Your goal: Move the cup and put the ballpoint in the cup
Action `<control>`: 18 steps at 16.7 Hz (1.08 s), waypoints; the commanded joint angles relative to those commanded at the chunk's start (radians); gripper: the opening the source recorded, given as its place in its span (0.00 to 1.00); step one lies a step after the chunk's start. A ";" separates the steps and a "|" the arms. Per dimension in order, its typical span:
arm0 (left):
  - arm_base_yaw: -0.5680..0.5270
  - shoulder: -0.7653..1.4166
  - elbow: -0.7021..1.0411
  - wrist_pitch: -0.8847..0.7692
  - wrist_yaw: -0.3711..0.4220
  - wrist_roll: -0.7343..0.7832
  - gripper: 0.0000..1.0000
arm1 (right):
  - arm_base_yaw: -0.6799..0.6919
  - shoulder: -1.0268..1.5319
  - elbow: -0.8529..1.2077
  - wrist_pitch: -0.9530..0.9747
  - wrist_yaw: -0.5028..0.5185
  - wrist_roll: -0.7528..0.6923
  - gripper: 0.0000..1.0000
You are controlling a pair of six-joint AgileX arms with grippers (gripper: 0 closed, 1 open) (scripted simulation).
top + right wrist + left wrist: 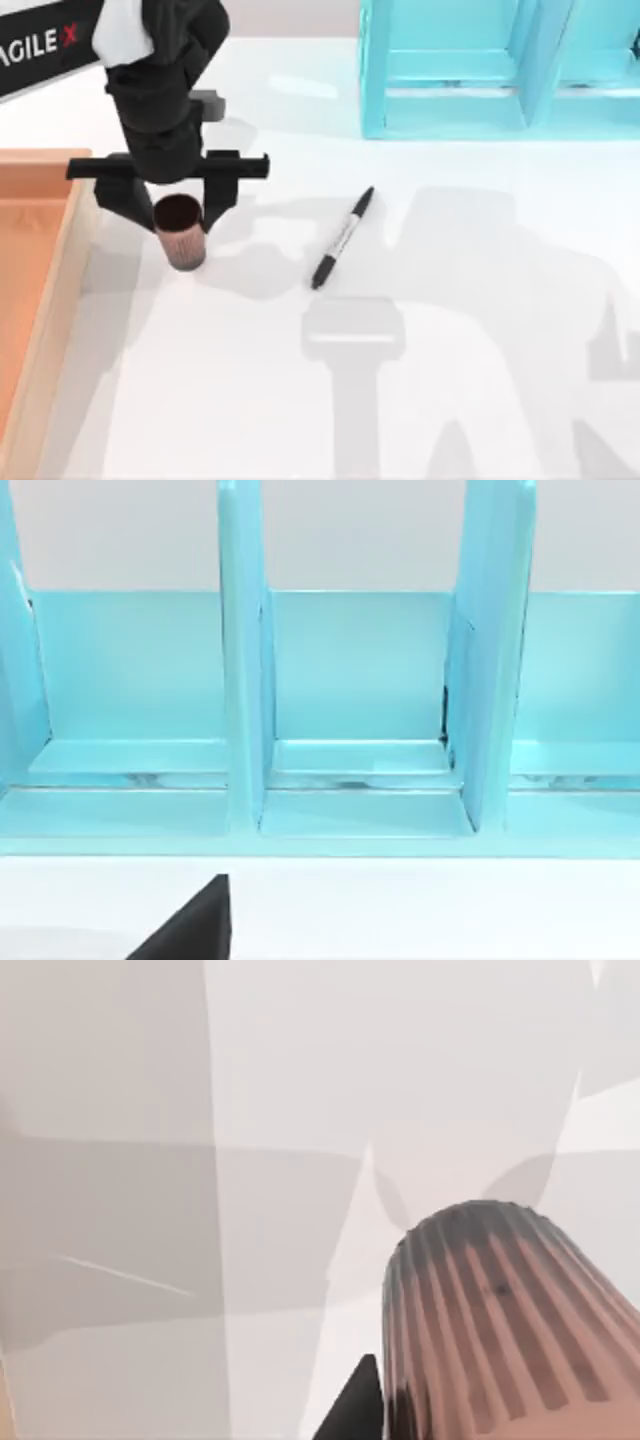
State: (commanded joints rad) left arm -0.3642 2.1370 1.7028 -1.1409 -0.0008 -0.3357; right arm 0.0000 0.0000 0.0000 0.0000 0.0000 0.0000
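Your left hand (180, 215) is clamped on the cup (181, 231), upright at the tabletop's (450, 400) left, beside the wooden tray (40, 300). The cup's dark inside holds nothing. The ballpoint (342, 238) lies well right of it.

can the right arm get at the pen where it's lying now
Probably yes. The ballpoint lies flat on open white table, apart from the cup that the left claw straddles on the left side. Nothing lies over or beside it, and the blue rack stands well behind it.
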 joint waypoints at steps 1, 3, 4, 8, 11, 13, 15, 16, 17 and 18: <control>0.000 0.000 0.000 0.000 0.000 0.000 0.23 | 0.000 0.000 0.000 0.000 0.000 0.000 1.00; 0.000 0.000 0.000 0.000 0.000 0.000 0.38 | 0.000 0.000 0.000 0.000 0.000 0.000 1.00; 0.000 0.000 0.000 0.000 0.000 0.000 0.45 | 0.000 0.000 0.000 0.000 0.000 0.000 1.00; 0.000 0.000 0.000 0.000 0.000 0.000 0.75 | 0.000 0.000 0.000 0.000 0.000 0.000 1.00; 0.000 0.000 0.000 0.000 0.000 0.000 0.98 | 0.000 0.000 0.000 0.000 0.000 0.000 1.00; 0.000 0.000 0.000 0.000 0.000 0.000 1.00 | 0.000 0.000 0.000 0.000 0.000 0.000 1.00; 0.000 0.000 0.000 0.000 0.000 0.000 1.00 | 0.000 0.000 0.000 0.000 0.000 0.000 1.00; 0.000 0.000 0.000 0.000 0.000 0.000 1.00 | 0.000 0.000 0.000 0.000 0.000 0.000 1.00; 0.000 0.000 0.000 0.000 0.000 0.000 1.00 | 0.000 0.000 0.000 0.000 0.000 0.000 1.00; 0.000 0.000 0.000 0.000 0.000 0.000 1.00 | 0.000 0.000 0.000 0.000 0.000 0.000 1.00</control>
State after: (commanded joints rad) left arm -0.3642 2.1370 1.7028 -1.1409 -0.0008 -0.3357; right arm 0.0000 0.0000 0.0000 0.0000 0.0000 0.0000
